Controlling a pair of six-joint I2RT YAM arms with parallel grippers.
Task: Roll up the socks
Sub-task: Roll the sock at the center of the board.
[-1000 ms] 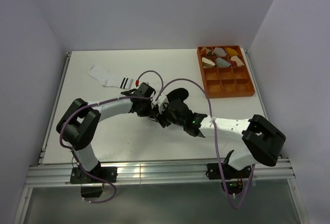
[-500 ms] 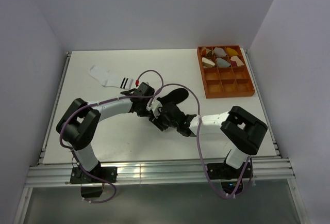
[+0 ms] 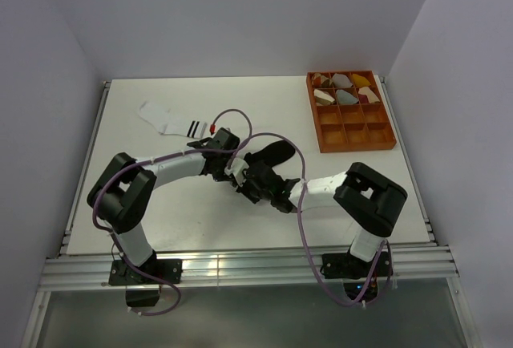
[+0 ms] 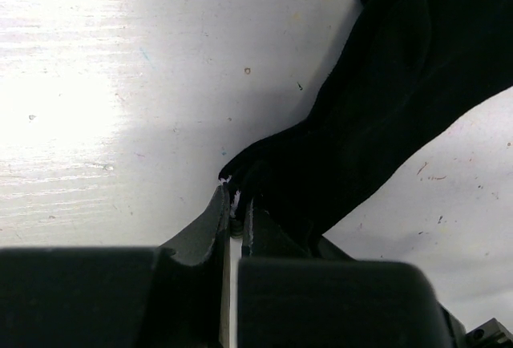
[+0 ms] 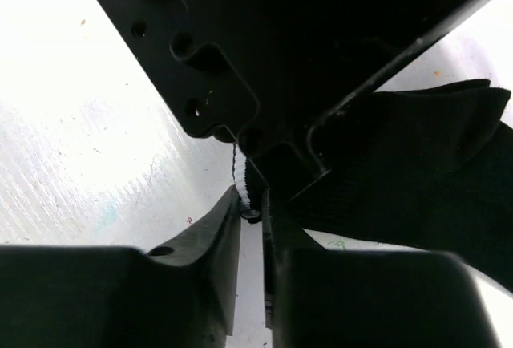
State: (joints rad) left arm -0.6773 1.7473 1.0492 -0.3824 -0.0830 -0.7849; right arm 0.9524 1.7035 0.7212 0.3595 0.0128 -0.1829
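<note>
A black sock [image 3: 272, 152] lies on the white table, running up and right from where both grippers meet. My left gripper [image 4: 233, 201] is shut on the edge of its cuff, with the black sock [image 4: 385, 107] stretching away to the upper right. From the opposite side, my right gripper [image 5: 252, 202] has its fingers pinched on the white-striped cuff of the black sock [image 5: 417, 163], right under the left gripper's body. In the top view the left gripper [image 3: 239, 171] and right gripper [image 3: 256, 183] nearly touch. The white sock [image 3: 170, 120] with black cuff stripes lies flat at the far left.
An orange compartment tray [image 3: 353, 147] stands at the back right, with rolled bundles [image 3: 345, 90] in its far rows. Both arms cross the middle of the table with purple cables looping over them.
The right arm has folded inward and its gripper has come down beside the left gripper. Its jaws have narrowed onto the black sock's cuff. The left gripper has held still.
</note>
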